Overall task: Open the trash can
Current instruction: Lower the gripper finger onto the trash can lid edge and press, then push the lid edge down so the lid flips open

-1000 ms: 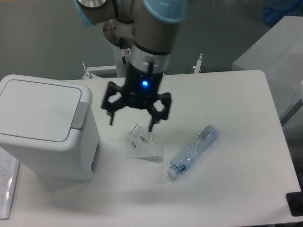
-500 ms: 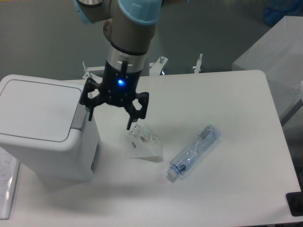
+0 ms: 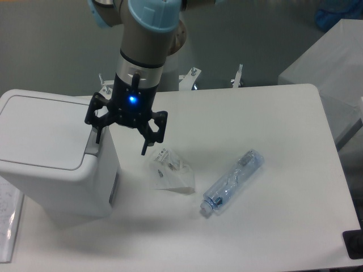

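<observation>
Gripper (image 3: 121,141), jaws spread wide and holding nothing, hangs over the right edge of the trash can (image 3: 54,158), lid shut, at the table's (image 3: 283,170) left edge

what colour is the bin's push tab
Grey, on the white bin; the tab shows in the camera view.

Trash can (image 3: 48,164): white plastic, smooth, semi-matt, lid flat. Beside it, gripper (image 3: 121,141): black, matt. Plastic bag (image 3: 170,173) right of the can: clear, crinkled film, white paper-like label. Bottle (image 3: 232,181) farther right: clear glossy plastic. Table (image 3: 283,141): white, smooth, matt.
</observation>
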